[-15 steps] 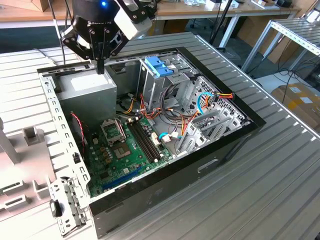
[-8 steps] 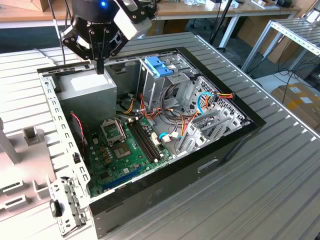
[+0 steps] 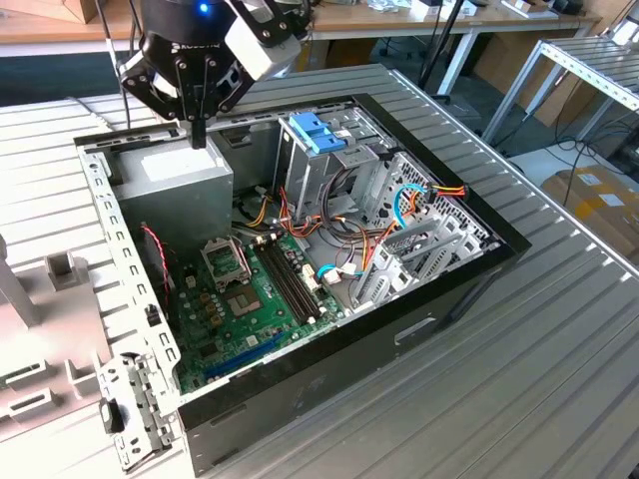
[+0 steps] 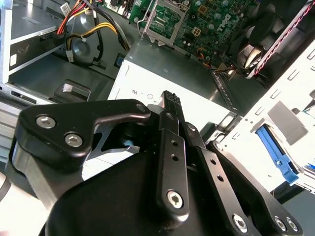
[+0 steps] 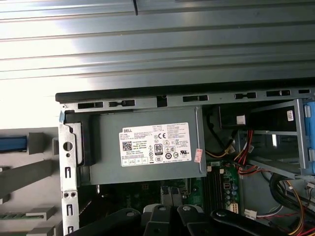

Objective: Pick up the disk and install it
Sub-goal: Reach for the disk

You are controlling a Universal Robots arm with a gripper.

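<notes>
My gripper (image 3: pixel 200 135) hangs over the back left corner of the open computer case (image 3: pixel 449 289), just above the grey power supply (image 3: pixel 185 180). Its black fingers (image 4: pixel 168 101) are shut together with nothing between them. Outside the case, on a white fixture (image 3: pixel 40 339) at the exterior view's left, a blue strip (image 5: pixel 10 144) lies beside a grey block (image 5: pixel 38 142). The same blue strip (image 4: pixel 275 155) appears in the second wrist view. I cannot tell whether that strip belongs to the disk.
A metal drive cage with a blue-latched bracket (image 3: pixel 318 130) stands at the case's back. A green motherboard (image 3: pixel 250 289) and loose coloured cables (image 3: pixel 419 200) fill the floor. The case sits on a ribbed metal table (image 3: pixel 559 379). Desks and shelving stand behind.
</notes>
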